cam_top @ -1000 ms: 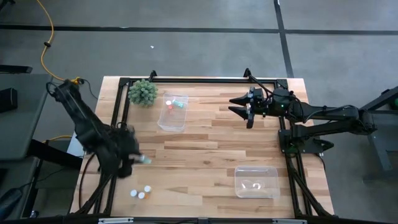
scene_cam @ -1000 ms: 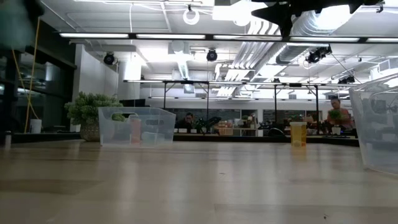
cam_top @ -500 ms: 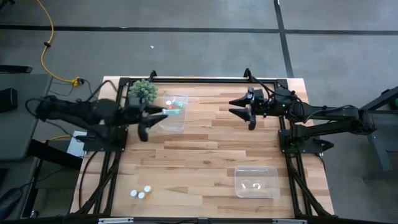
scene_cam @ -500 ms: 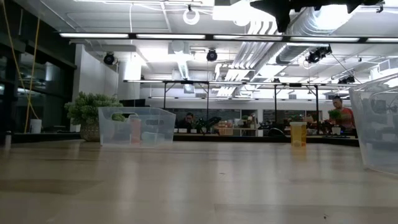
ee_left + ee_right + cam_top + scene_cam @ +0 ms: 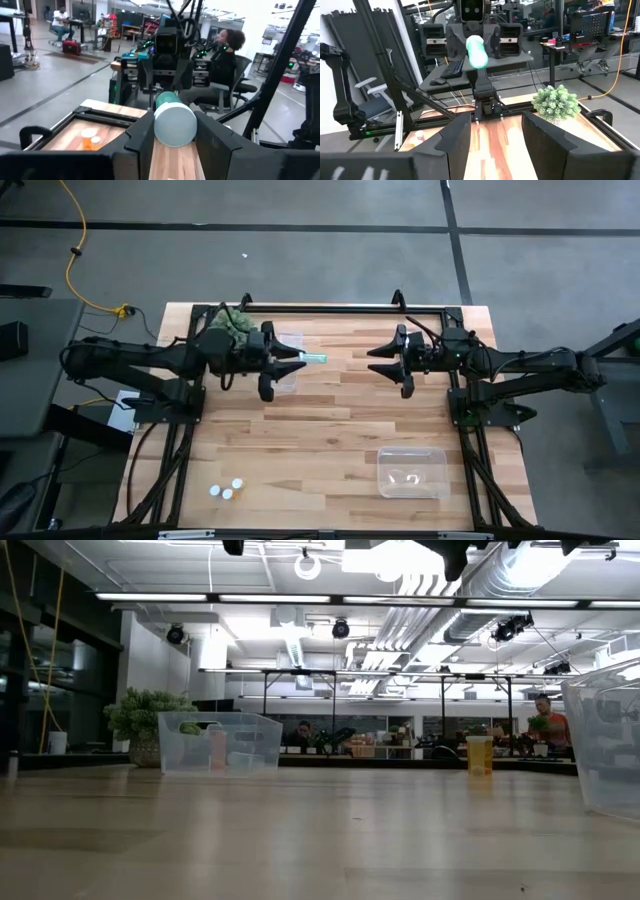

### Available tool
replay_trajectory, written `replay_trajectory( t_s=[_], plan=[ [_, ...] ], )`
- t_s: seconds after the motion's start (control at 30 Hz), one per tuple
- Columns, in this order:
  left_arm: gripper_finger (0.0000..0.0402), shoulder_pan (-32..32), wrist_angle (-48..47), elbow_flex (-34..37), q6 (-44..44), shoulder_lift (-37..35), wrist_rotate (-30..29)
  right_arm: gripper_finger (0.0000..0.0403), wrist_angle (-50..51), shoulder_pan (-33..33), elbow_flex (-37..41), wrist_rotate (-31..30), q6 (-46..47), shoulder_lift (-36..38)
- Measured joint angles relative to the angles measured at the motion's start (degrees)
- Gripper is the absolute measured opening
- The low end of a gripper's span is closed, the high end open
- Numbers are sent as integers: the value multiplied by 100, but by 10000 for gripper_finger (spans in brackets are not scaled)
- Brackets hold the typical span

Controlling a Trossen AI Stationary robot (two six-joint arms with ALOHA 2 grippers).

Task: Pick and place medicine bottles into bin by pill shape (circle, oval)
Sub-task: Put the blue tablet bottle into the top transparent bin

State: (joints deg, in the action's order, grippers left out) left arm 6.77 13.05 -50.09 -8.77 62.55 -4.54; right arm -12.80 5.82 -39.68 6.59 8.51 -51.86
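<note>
The left gripper [image 5: 297,360] is clenched on a small teal medicine bottle [image 5: 314,359], held level just past the far clear plastic bin [image 5: 282,383]. It should draw back over the bin's opening before letting go. The right gripper [image 5: 385,361] waits empty, fingers apart, facing it; bare wooden table [image 5: 330,430] lies between.

Right wrist view: across the table to the other arm

The right gripper [image 5: 490,135] shows two dark fingers [image 5: 454,137] standing apart with nothing between them, only the wooden table [image 5: 492,142]. Straight ahead beyond the gap, the left gripper [image 5: 476,47] faces back, clamped on a teal medicine bottle [image 5: 476,51]. A green spiky plant [image 5: 556,103] sits beyond the other finger, on the table's edge.
</note>
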Motion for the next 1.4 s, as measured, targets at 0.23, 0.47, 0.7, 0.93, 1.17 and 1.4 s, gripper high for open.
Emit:
replay_trajectory(
  t_s=[0.23,0.47,0.7,0.93,1.17,1.4],
  plan=[
    [113,1,14,0,-1,-36,-45,170,-2,0,0,0,-101,0],
    [113,55,-212,-21,-65,-42,-385,170,-122,0,0,-131,-251,0],
    [113,959,-3324,-1030,-194,-2,-619,170,-190,0,0,-313,-240,0],
    [113,2091,-5939,-1421,38,561,-225,170,-168,0,0,-313,-254,0],
    [113,2412,-6474,-1036,449,1547,-58,170,-166,4,0,-353,-254,2],
    [113,2382,-5992,-723,1117,2272,-15,170,-166,2,0,-599,-256,0]
  ],
)
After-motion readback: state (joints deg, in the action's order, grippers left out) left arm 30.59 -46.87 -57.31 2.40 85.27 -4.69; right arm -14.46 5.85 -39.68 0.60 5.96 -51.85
